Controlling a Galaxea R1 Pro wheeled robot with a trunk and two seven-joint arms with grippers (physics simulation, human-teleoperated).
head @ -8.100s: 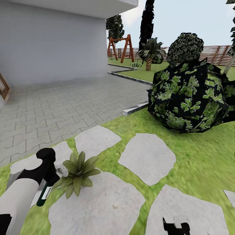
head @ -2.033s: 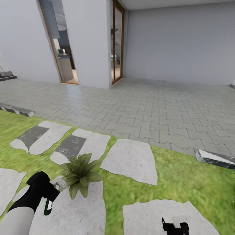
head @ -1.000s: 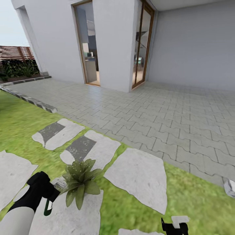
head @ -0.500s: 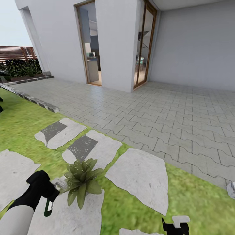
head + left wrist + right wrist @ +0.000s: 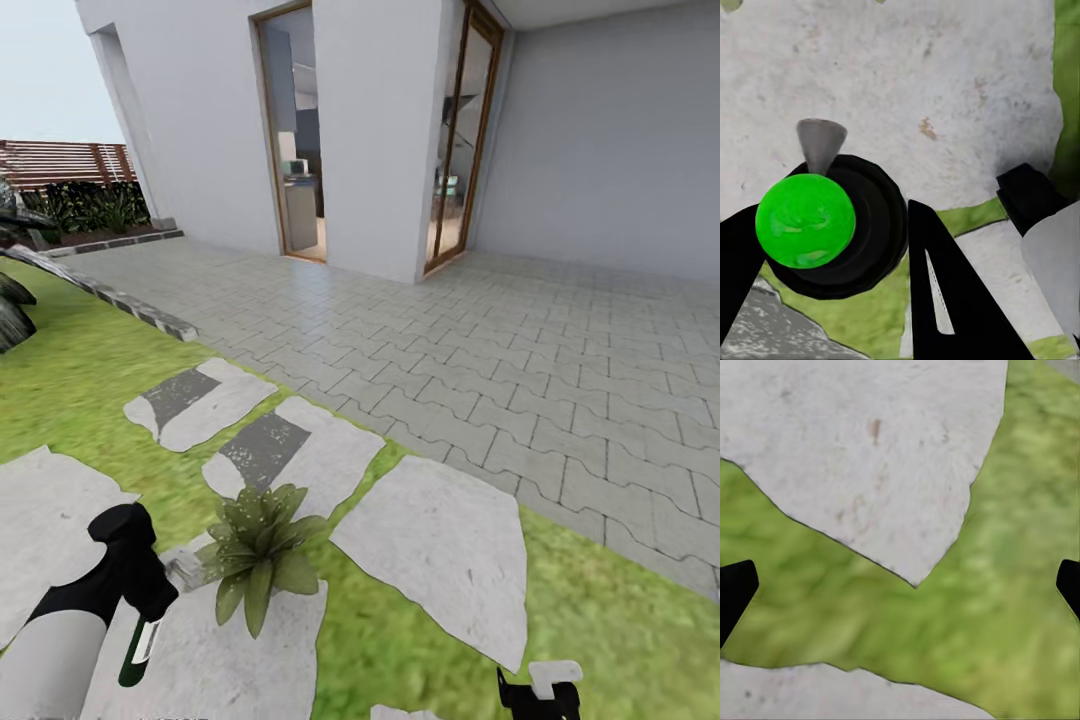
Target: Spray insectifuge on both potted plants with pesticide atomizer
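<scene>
One potted plant (image 5: 258,548), a low rosette of pointed green leaves, stands on a grey stepping stone (image 5: 230,640) in the garden lawn. Just left of it my left gripper (image 5: 135,575) is shut on the pesticide atomizer (image 5: 140,645), whose grey nozzle (image 5: 185,568) points at the leaves. In the left wrist view the atomizer (image 5: 806,221) shows a bright green round top and a grey cone nozzle between my black fingers (image 5: 945,292). My right gripper (image 5: 540,692) hangs open at the bottom edge, its fingertips (image 5: 735,589) wide apart above grass and stone.
Several stepping stones (image 5: 435,560) lie in the grass. A grey paved terrace (image 5: 520,380) runs up to the white house with two open glass doors (image 5: 300,150). A stone curb (image 5: 130,300) edges the lawn, with a dark bush (image 5: 12,315) and a slatted fence (image 5: 60,165) at the far left.
The whole picture has slid to the right, so the camera has turned left; more of the dark plant at the left edge has come into view. Both arms keep their pose beside the plant.
</scene>
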